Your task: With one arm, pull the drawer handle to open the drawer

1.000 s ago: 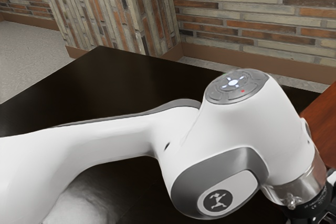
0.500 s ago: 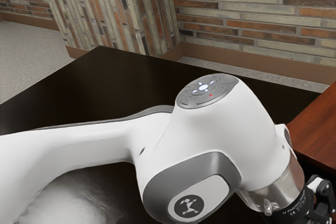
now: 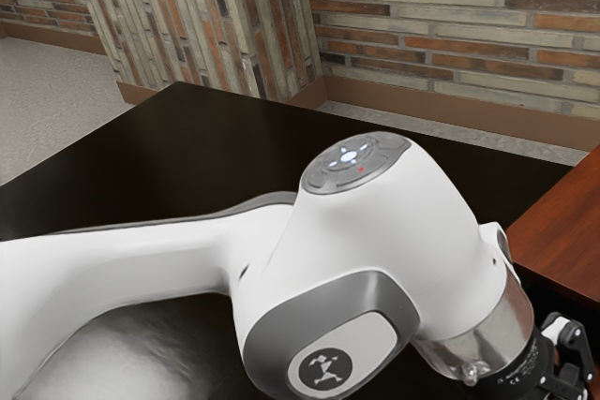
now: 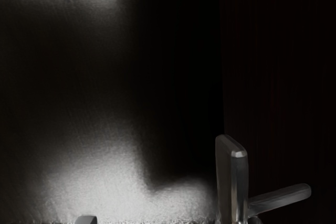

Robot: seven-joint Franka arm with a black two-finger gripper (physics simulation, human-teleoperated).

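Note:
The drawer cabinet (image 3: 562, 231) is reddish-brown wood and stands at the exterior view's right edge, on the dark table (image 3: 187, 147). My black gripper (image 3: 565, 369) shows partly at the lower right corner, just below the cabinet's top and close to its front. In the wrist view, the drawer's dark front (image 4: 278, 77) rises on one side. Its metal handle (image 4: 232, 182), a bar on a short post, lies close under my hand. The white arm (image 3: 366, 259) hides the drawer front in the exterior view.
A brick wall (image 3: 450, 35) runs behind the table, with grey floor (image 3: 47, 100) at the exterior view's left. The table top is glossy and reflects light beneath the arm.
My arm's wrist and hand have moved toward the exterior view's left and slightly down, uncovering more of the cabinet's top edge. Most of the shift came in the first half second.

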